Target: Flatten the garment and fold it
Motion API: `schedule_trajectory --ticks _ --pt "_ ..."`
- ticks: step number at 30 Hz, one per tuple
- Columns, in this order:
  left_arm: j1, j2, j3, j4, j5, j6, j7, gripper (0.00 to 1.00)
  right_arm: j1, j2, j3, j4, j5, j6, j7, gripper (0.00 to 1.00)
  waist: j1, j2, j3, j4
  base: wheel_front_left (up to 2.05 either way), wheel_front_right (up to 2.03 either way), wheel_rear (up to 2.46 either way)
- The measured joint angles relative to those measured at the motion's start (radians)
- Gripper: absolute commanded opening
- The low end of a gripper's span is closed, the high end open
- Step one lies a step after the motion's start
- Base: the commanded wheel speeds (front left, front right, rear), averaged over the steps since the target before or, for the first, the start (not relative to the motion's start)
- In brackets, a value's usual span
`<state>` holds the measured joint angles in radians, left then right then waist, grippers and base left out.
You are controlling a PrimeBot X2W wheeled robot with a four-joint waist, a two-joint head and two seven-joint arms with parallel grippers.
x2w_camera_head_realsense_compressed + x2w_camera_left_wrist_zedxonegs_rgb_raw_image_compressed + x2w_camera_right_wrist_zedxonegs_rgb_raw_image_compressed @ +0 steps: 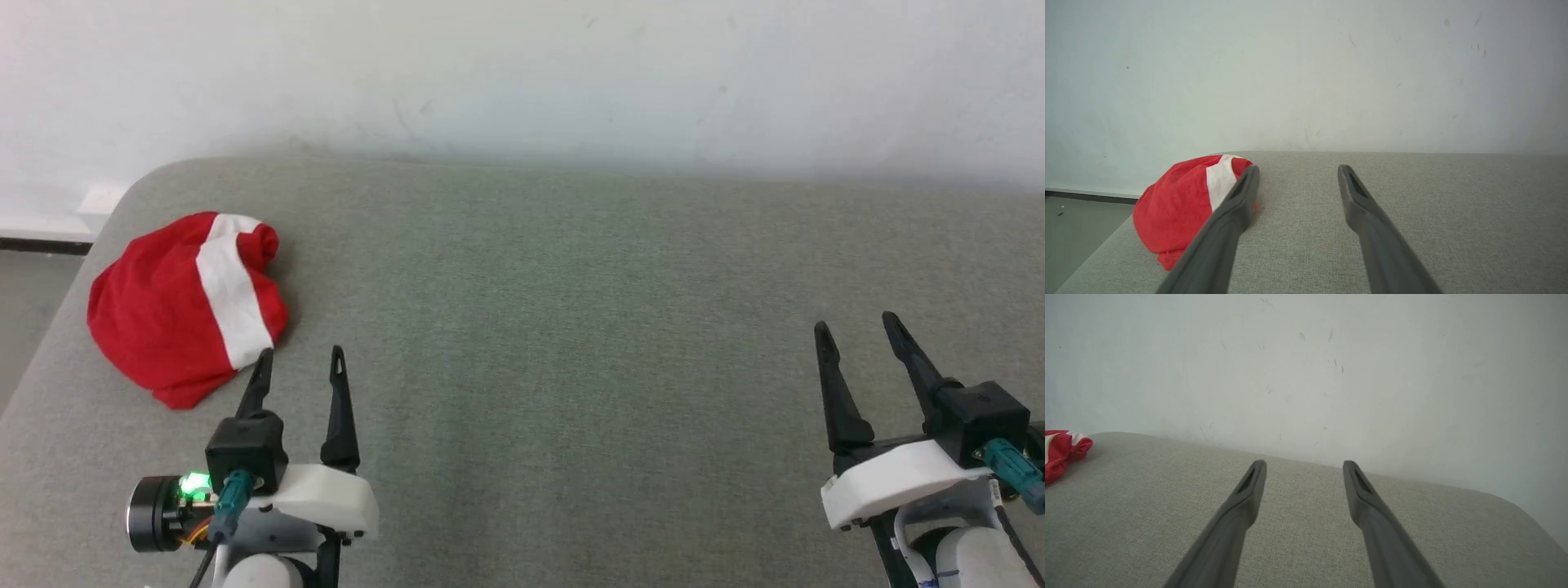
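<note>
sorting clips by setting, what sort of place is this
Probably a plain indoor room, perhaps a test space: a grey padded surface with rounded corners, like a mattress or bench, stands against a bare, scuffed white wall, with grey floor beside it. A crumpled red garment lies on it.

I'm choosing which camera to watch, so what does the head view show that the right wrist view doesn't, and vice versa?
Head view extra: the open left gripper beside the whole crumpled garment. Right wrist view extra: the rounded far corner of the grey surface. Shared: the open right gripper, part of the garment, the white wall.
</note>
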<state>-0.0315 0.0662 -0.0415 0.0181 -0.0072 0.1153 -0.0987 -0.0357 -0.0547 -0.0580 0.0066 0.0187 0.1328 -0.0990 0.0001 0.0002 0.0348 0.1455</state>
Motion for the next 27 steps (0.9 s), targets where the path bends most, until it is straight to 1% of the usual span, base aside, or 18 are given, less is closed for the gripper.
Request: schedule_trajectory --ticks 10,27 --pt "-0.018 0.000 0.002 0.004 -0.003 0.021 -0.022 1.00 0.000 0.000 -0.004 -0.001 -0.003 0.000 -0.018 1.00 0.0000 0.0000 0.012 0.074 0.00 0.00 0.00" --pt "-0.040 -0.002 0.020 0.011 -0.008 0.053 -0.055 1.00 -0.006 0.000 -0.012 -0.005 -0.021 0.000 -0.054 1.00 0.0000 0.0000 0.040 0.227 0.00 0.00 0.00"
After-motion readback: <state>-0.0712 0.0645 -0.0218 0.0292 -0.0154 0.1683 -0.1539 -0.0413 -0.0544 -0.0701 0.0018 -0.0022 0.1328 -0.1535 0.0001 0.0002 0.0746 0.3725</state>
